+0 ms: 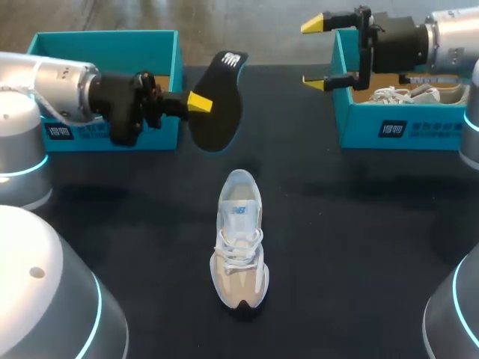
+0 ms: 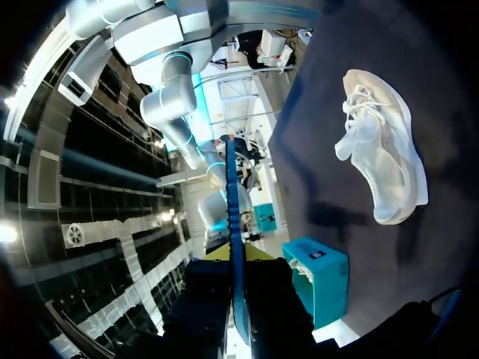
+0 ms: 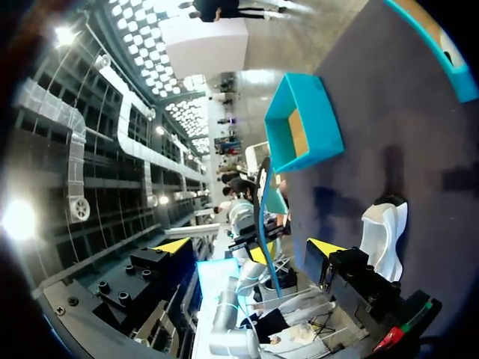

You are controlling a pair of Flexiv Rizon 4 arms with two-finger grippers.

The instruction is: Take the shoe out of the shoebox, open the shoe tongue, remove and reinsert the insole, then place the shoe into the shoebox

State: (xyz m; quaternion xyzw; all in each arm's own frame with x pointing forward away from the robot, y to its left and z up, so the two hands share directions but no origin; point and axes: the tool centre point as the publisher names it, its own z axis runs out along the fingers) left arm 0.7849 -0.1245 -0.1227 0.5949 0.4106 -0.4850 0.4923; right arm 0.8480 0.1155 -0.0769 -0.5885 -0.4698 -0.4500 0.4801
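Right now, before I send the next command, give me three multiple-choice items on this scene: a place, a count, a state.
1. Where is the insole? A inside a shoe; B lying loose; C held in the left gripper.
2. How many shoes show? A one; B two; C three.
3. The right gripper is: A open, empty; B shut on a shoe; C shut on the insole.
Key: 1 C, its fingers pinch the insole's edge. 2 B, the loose shoe on the table, the boxed shoe in the right shoebox. 3 A, yellow tips apart, nothing between.
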